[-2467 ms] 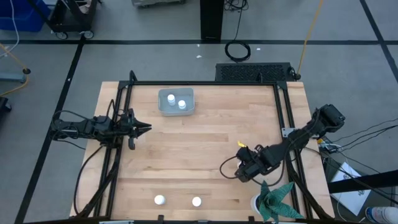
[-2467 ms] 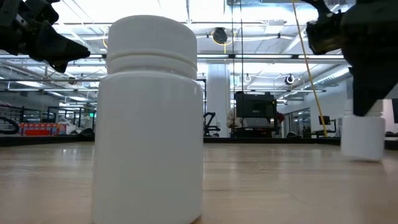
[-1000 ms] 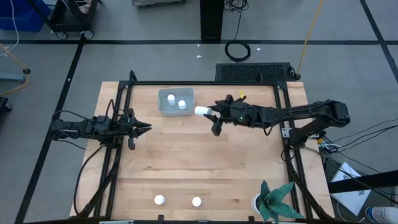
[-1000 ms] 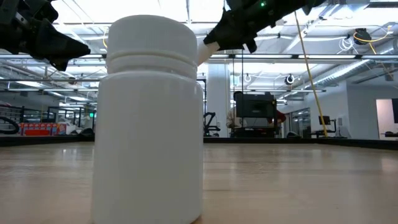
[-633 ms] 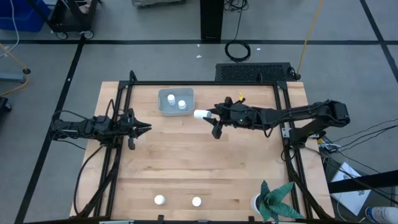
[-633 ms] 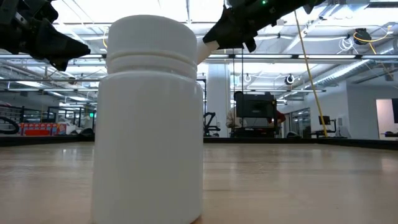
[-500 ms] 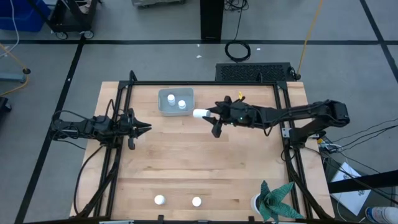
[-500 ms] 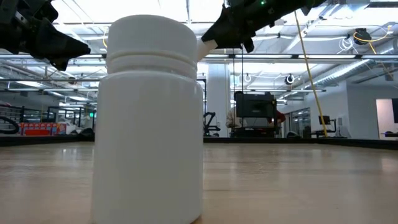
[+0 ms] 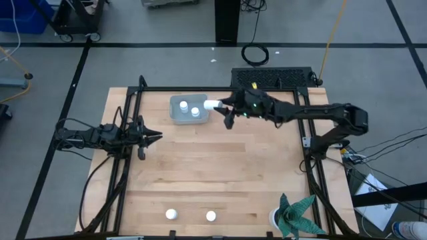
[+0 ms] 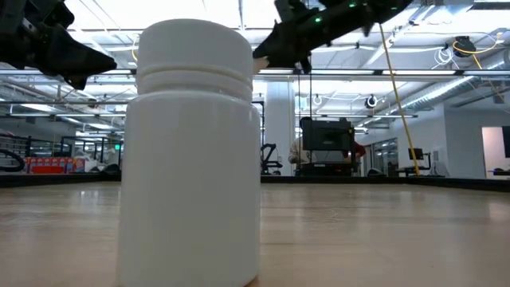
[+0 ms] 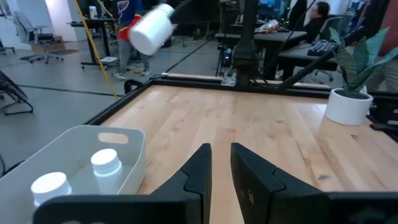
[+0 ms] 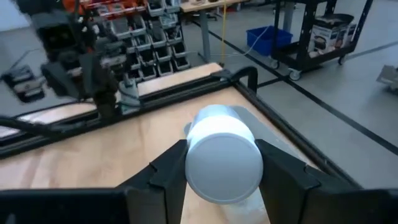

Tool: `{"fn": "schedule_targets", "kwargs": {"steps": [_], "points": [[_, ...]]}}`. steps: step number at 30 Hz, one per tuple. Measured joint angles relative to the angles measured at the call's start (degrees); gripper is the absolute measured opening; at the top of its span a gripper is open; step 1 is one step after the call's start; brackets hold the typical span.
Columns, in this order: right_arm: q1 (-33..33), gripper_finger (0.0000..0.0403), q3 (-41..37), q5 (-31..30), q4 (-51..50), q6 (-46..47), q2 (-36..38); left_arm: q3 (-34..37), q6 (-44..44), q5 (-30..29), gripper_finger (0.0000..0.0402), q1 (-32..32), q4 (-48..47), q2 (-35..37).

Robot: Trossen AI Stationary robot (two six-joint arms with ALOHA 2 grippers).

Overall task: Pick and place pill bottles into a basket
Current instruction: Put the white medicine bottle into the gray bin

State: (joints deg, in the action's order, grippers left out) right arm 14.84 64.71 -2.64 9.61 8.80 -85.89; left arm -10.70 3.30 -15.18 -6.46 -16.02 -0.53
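The grey-blue basket (image 9: 189,109) sits at the table's far left and holds two white pill bottles (image 9: 183,105) (image 9: 195,112); they also show in the left wrist view (image 11: 104,163). My right gripper (image 9: 220,106) is shut on a third pill bottle (image 9: 211,105), in the air at the basket's right rim. Two more bottles (image 9: 171,214) (image 9: 211,215) stand upright near the table's front edge; one of them fills the low view (image 10: 191,151). My left gripper (image 9: 157,137) waits at the table's left, slightly open and empty. My right gripper pinches the bottle's sides (image 12: 224,155) between its two fingers (image 12: 163,174), at the end nearer the wrist. The fingers come level from the table's right and lie along the bottle. The bottle is lifted clear and lies about level, its free end (image 9: 208,104) toward the basket.
A white pot with a green plant (image 9: 292,215) stands at the front right corner. A black frame (image 9: 220,89) runs along the table's far, left and right sides. Bare wood (image 9: 220,167) lies between the basket and the front bottles.
My right gripper has carried the bottle toward the table's far edge and a little left, from beside the basket's near right corner to its right rim. The bottle stays about level in the hold.
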Motion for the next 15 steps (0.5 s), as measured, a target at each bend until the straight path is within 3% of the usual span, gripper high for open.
{"fn": "schedule_targets", "kwargs": {"steps": [8,15], "points": [[3.41,0.0153,21.64,1.44,-13.94,-1.99,-13.97,0.0,-0.12,-0.36,0.0067,0.0,-0.02,0.01],[5.44,0.0152,48.18,1.87,-37.0,-3.85,-30.39,0.0,0.01,-0.37,0.0067,0.0,-0.02,-0.01]]}}
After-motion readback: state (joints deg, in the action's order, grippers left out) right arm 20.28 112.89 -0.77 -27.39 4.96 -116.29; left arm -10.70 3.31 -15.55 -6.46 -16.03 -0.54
